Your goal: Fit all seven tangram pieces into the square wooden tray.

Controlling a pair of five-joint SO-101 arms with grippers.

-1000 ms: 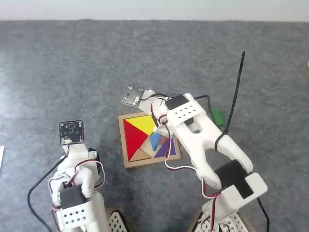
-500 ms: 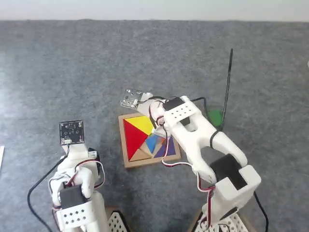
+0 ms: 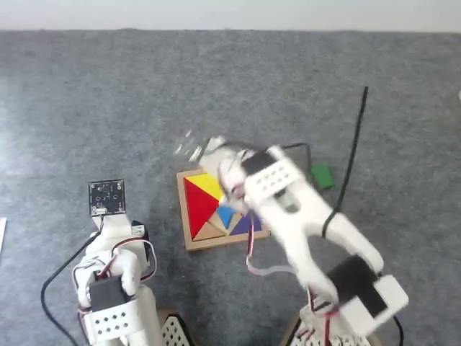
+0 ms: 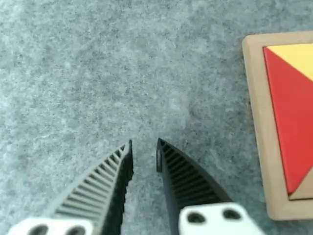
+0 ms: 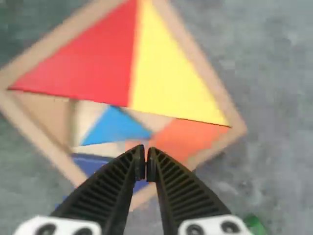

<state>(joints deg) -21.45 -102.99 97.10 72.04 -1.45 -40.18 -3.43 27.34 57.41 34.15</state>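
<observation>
Closed and empty, the right gripper [image 5: 145,159] hovers over the part-filled tray [image 3: 183,209]; a green piece [image 3: 321,175] lies outside on the surface, gaps unfilled.

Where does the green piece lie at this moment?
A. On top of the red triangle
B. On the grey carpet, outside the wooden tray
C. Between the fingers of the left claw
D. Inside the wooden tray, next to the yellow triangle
B: in the high view the green piece lies flat on the grey carpet, apart from the wooden tray and held by no claw.
</observation>
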